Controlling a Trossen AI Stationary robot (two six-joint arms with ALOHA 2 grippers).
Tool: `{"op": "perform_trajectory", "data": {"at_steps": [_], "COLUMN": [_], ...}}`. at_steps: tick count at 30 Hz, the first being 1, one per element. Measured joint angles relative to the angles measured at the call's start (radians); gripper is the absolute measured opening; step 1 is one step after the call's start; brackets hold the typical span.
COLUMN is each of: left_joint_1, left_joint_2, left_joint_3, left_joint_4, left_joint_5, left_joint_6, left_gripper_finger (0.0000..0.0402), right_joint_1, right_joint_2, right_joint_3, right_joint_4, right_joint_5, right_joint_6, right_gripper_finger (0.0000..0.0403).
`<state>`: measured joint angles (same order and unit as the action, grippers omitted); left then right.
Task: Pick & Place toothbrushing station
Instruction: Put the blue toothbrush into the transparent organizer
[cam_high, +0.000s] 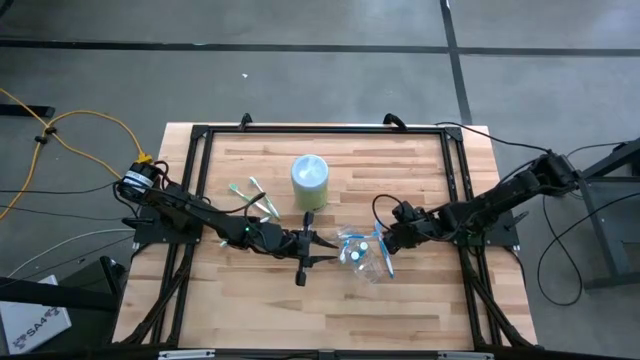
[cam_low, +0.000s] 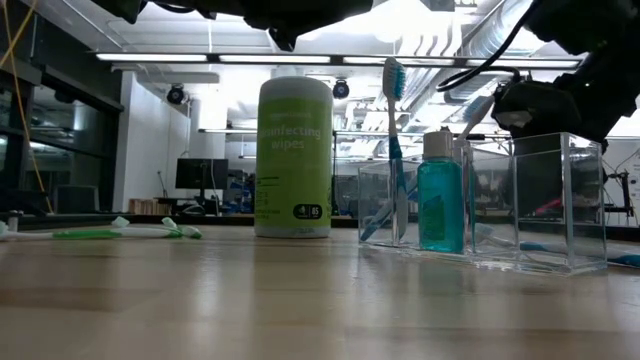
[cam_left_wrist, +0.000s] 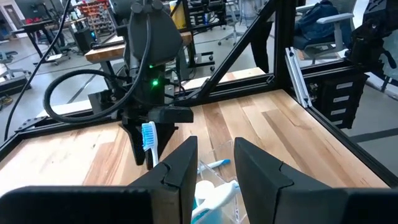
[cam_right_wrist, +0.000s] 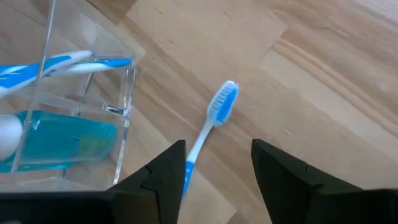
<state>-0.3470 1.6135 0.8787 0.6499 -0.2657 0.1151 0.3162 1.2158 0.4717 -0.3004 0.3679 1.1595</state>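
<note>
Toothbrushing station: clear plastic container (cam_low: 480, 205) upright on table (cam_high: 420, 180), between the two grippers; blue-white toothbrush (cam_low: 394, 140) standing in it, teal bottle (cam_low: 440, 195) in front. Right gripper (cam_right_wrist: 217, 171) above, fingers apart and empty; loose blue toothbrush (cam_right_wrist: 208, 127) flat on wood just ahead of its jaws, container to one side. Left gripper (cam_left_wrist: 214, 165) fingers parted, empty, container below and ahead. Farther off: green wipes canister (cam_high: 310, 180); green-white toothbrushes (cam_high: 255, 198) flat, well apart from the jaws.
</note>
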Motion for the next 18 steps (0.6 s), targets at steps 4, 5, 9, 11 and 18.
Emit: {"op": "perform_trajectory", "data": {"at_steps": [4, 5, 9, 11, 18], "left_joint_1": [0.0, 0.0, 0.0, 0.0, 0.0], "left_joint_2": [0.0, 0.0, 0.0, 0.0, 0.0], "left_joint_3": [0.0, 0.0, 0.0, 0.0, 0.0], "left_joint_4": [-0.002, -0.002, -0.003, -0.007, -0.007], "left_joint_5": [0.0, 0.0, 0.001, 0.001, 0.001], "left_joint_6": [0.0, 0.0, 0.0, 0.0, 0.0], "left_gripper_finger": [0.0103, 0.0103, 0.0103, 0.0103, 0.0103], "right_joint_1": [-0.005, -0.005, 0.008, 0.024, 0.084], "right_joint_2": [-0.002, -0.002, 0.001, 0.003, 0.003], "right_joint_3": [0.0, 0.0, 0.0, 0.0, 0.0], "right_joint_4": [-0.002, -0.002, 0.001, 0.004, 0.006], "right_joint_5": [-0.026, -0.045, -0.089, -0.086, -0.052], "right_joint_6": [-0.005, -0.006, -0.003, 0.018, 0.093], "right_gripper_finger": [0.0174, 0.0174, 0.0174, 0.0174, 0.0174]}}
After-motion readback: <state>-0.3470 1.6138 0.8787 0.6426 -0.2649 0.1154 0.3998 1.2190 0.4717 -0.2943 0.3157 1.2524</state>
